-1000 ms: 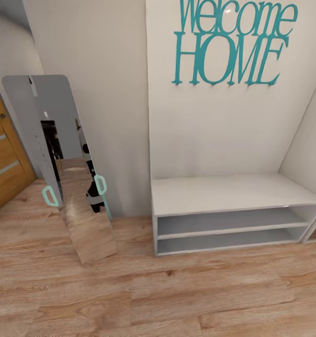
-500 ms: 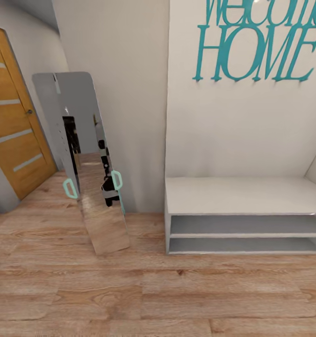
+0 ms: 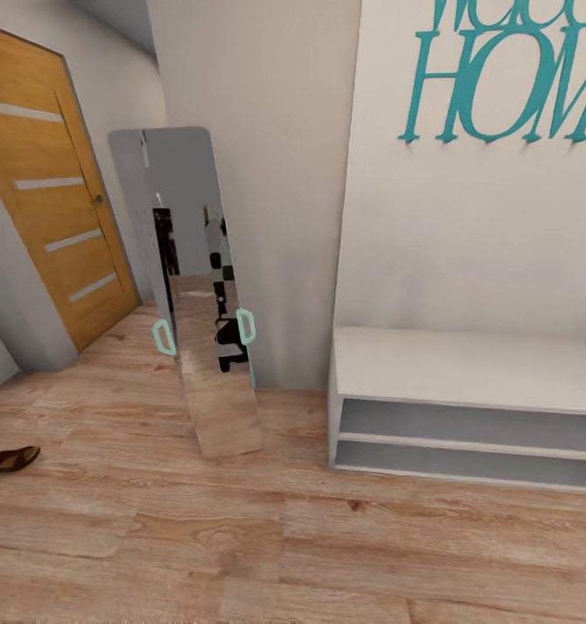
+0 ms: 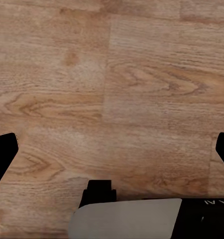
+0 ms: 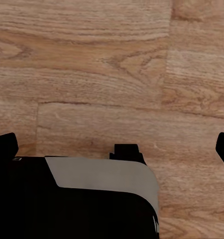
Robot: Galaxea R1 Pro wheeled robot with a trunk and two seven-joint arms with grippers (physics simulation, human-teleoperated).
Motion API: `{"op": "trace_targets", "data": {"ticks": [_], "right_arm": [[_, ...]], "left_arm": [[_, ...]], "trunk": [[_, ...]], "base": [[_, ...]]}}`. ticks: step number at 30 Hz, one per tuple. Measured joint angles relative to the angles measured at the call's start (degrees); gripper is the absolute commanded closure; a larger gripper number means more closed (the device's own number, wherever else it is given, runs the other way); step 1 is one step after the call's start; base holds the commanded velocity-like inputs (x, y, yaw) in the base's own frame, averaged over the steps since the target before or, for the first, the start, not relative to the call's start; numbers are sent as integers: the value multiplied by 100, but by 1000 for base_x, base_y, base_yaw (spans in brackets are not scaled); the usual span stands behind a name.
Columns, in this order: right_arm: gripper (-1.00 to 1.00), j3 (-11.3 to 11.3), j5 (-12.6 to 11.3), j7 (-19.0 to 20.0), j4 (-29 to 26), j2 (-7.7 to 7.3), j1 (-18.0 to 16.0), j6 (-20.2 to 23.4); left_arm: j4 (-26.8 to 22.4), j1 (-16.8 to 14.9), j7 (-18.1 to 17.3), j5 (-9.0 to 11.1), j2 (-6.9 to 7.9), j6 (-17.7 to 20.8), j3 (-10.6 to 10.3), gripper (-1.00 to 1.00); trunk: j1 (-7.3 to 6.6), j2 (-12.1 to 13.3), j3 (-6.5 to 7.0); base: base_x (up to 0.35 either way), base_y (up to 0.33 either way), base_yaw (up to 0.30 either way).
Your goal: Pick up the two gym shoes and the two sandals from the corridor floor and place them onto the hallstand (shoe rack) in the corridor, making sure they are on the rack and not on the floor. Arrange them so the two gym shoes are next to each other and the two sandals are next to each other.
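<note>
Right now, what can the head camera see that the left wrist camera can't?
Head view alone: a brown sandal at the left edge, a leaning mirror, the pale shoe rack, an orange door and teal wall letters. Left wrist view alone: the left gripper, fingertips wide apart, over bare planks. Both share the wood floor.

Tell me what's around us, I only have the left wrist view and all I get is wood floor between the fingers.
Observer: In the head view, one brown sandal lies on the floor at the far left edge, partly cut off by the frame.
Operator: Where is the shoe rack?
Observer: The hallstand stands against the wall on the right, with no shoes on the part that shows.
Operator: Anything between the two?
Observer: A tall mirror leans on the wall, between the wooden door and the hallstand.
</note>
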Motion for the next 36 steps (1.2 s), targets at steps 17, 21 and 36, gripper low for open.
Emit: {"op": "trace_targets", "data": {"ticks": [17,21,36], "right_arm": [[-100,0,1,0,0,0,0,1],[-100,0,2,0,1,0,-1,0],[-100,0,4,-1,2,0,-1,0]], "left_arm": [[0,0,-3,1,0,-1,1,-100],[0,0,-1,1,0,-1,3,-100],[7,0,5,8,2,-1,4,-100]], "trunk": [[0,0,-106],[-1,0,-131],[-2,0,-225]], "base": [[0,3,221],[40,123,221],[133,272,221]]}}
